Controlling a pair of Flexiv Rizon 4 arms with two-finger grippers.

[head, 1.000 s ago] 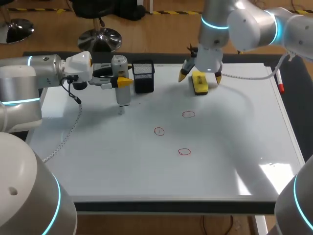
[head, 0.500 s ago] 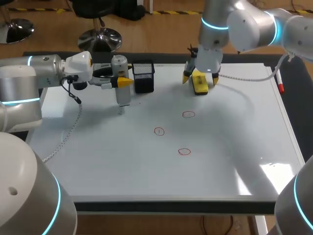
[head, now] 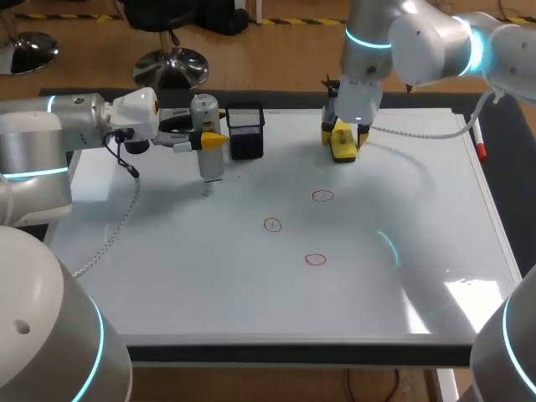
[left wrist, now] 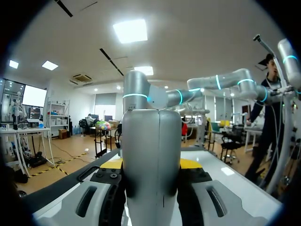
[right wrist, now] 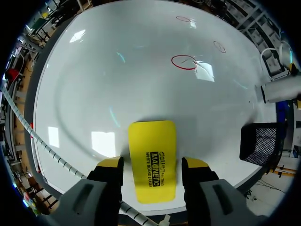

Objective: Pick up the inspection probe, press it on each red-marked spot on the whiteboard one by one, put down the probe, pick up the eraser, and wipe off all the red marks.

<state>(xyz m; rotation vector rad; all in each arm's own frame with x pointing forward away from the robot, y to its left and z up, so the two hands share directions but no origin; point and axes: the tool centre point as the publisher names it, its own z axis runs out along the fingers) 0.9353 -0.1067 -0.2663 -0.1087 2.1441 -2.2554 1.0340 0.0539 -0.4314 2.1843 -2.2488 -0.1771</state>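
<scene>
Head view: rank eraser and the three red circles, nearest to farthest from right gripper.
1. The eraser, between the fingers of the right gripper.
2. The back red circle, just in front of the eraser.
3. The left red circle, further forward.
4. The front red circle, furthest forward.

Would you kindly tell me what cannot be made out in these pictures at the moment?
- Left wrist view: the inspection probe fills the middle, hiding its own tip and the red marks.
- Head view: whether the probe's tip touches the whiteboard is too small to tell.
- Head view: the right gripper covers part of the eraser.
</scene>
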